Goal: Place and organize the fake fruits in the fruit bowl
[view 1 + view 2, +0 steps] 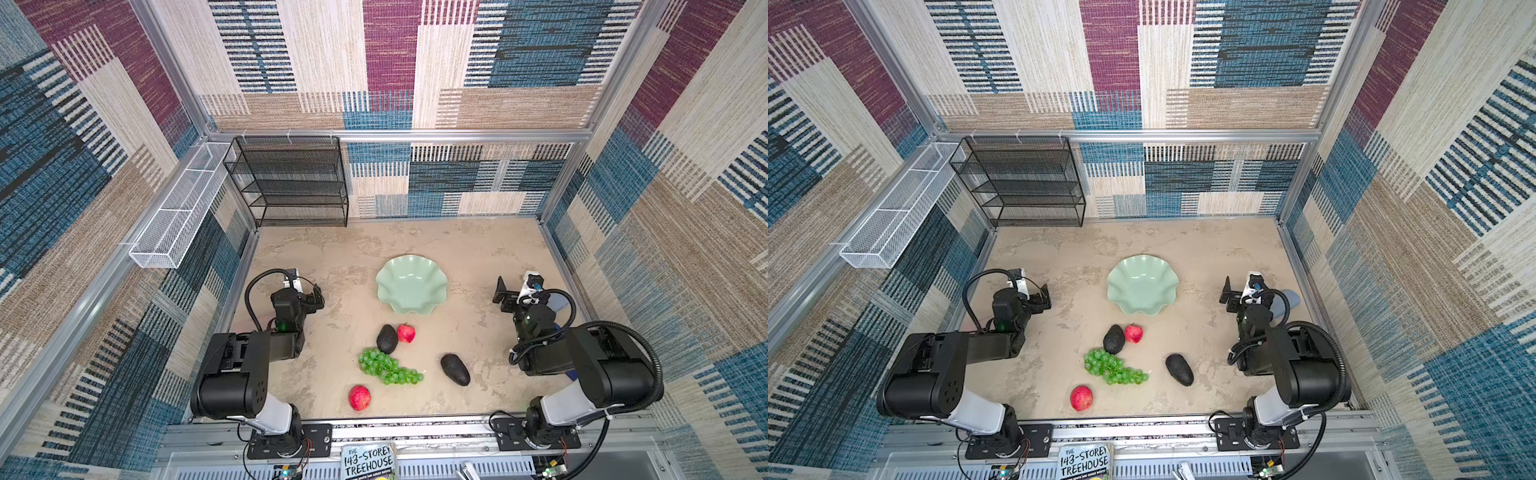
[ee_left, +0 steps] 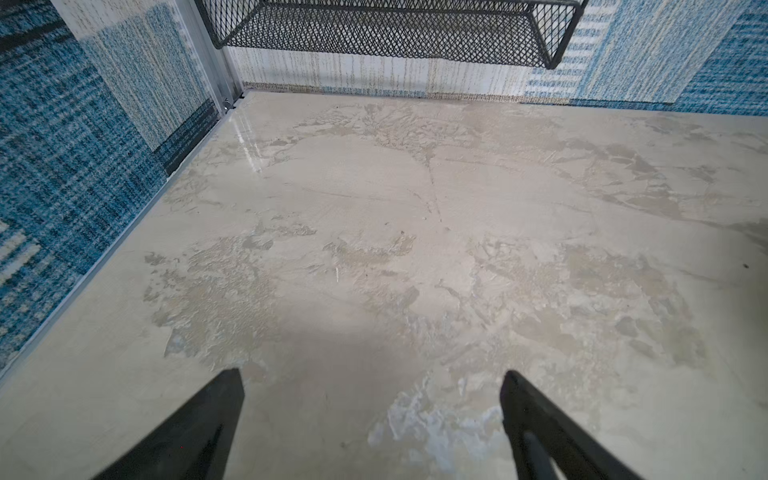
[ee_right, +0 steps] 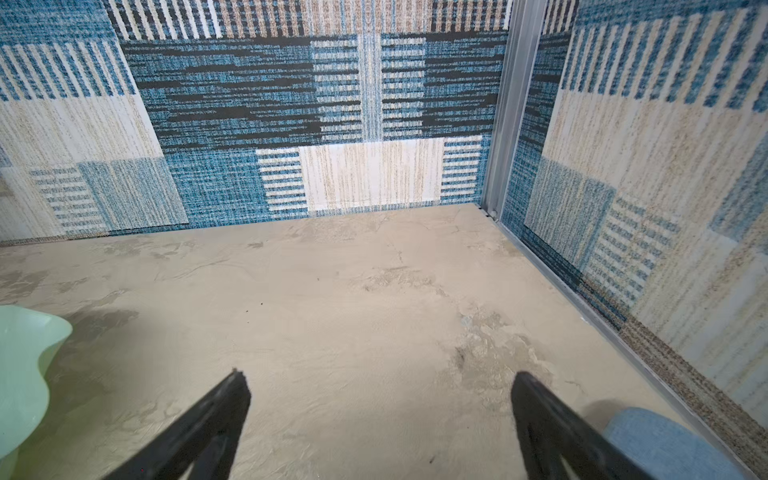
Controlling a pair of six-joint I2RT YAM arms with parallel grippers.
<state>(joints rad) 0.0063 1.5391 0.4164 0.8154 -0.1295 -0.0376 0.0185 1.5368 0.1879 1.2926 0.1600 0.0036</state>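
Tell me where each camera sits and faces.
Top views: overhead at the near edge, looking down on table, fruit bowl, fruits; left arm, right arm show.
Left wrist: on left arm, facing far-left corner, black shelf; open jaws show.
Right wrist: on right arm, facing far-right corner; open jaws show.
Shared: right wrist and top views see the fruit bowl.

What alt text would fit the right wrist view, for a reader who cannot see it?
The right gripper, open and empty, hangs over bare beige table. The rim of a pale green bowl shows at one edge, a blue thing at another; patterned blue and cream walls stand behind.
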